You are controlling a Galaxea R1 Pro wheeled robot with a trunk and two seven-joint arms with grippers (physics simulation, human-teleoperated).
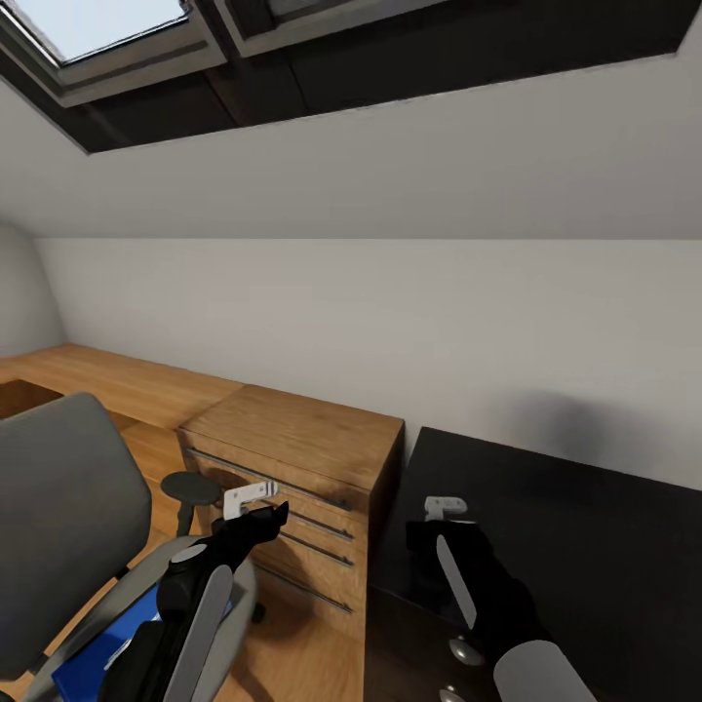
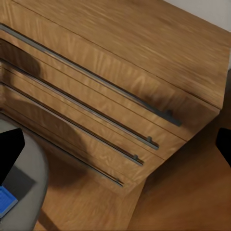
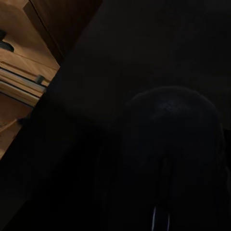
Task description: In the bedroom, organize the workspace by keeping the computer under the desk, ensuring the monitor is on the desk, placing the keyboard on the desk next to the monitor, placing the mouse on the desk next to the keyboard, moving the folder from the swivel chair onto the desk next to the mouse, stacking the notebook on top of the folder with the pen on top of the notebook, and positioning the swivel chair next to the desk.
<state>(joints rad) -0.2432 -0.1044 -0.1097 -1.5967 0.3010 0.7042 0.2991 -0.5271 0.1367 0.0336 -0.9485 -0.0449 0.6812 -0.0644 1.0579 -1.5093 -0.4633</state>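
One swivel chair (image 1: 68, 517) is standing at the lower left of the head view, grey back upright, one round black armrest (image 1: 190, 487) showing beside it. One bright blue folder (image 1: 107, 648) is lying flat on the chair's seat, partly hidden by the left arm; a corner of it (image 2: 6, 202) is peeking in at the seat's edge in the left wrist view. One light-wood drawer cabinet (image 1: 302, 439) with four long bar handles (image 2: 96, 77) is sitting between the chair and one black cabinet (image 1: 585, 526), whose glossy top is bare. The left gripper (image 1: 255, 502) is hovering before the wooden drawers; the right gripper (image 1: 444, 512) is hanging over the black top's near left corner. I cannot tell whether either pincer is parted or closed.
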